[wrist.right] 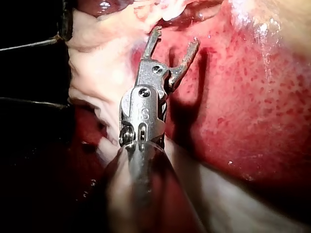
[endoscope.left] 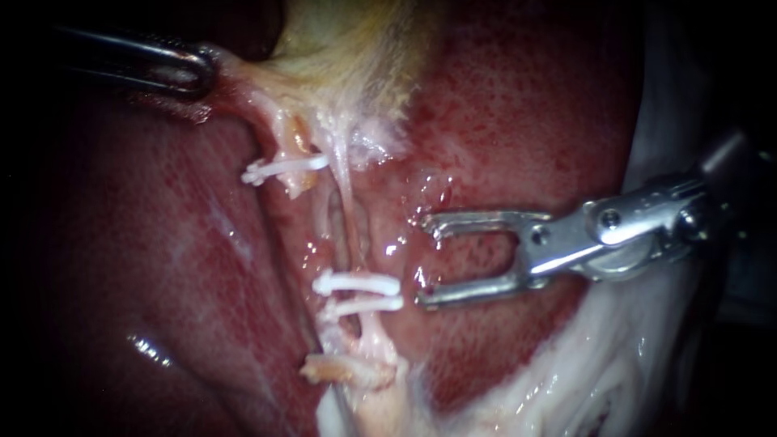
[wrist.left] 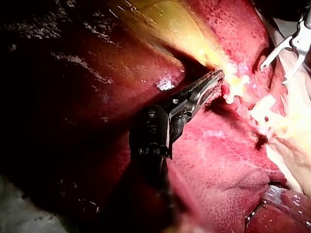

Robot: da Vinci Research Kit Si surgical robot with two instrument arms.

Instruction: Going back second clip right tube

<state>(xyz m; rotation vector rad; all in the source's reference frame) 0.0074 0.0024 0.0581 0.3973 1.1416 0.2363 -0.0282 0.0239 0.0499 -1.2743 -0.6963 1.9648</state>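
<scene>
The right instrument point(endoscope.left: 423, 260) has its jaws wide apart with nothing between them. Their tips are just beside the 2 clips point(endoscope.left: 358, 285) but do not touch them. Those clips sit close together across the right tube point(endoscope.left: 346, 212), 1 just under the other. A 3rd clip point(endoscope.left: 285, 167) crosses the left tube point(endoscope.left: 296, 139). The left instrument point(endoscope.left: 190, 71) is clamped on pale tissue point(endoscope.left: 243, 81) beside the gallbladder point(endoscope.left: 348, 48). Red liver point(endoscope.left: 502, 105) lies under the open jaws.
</scene>
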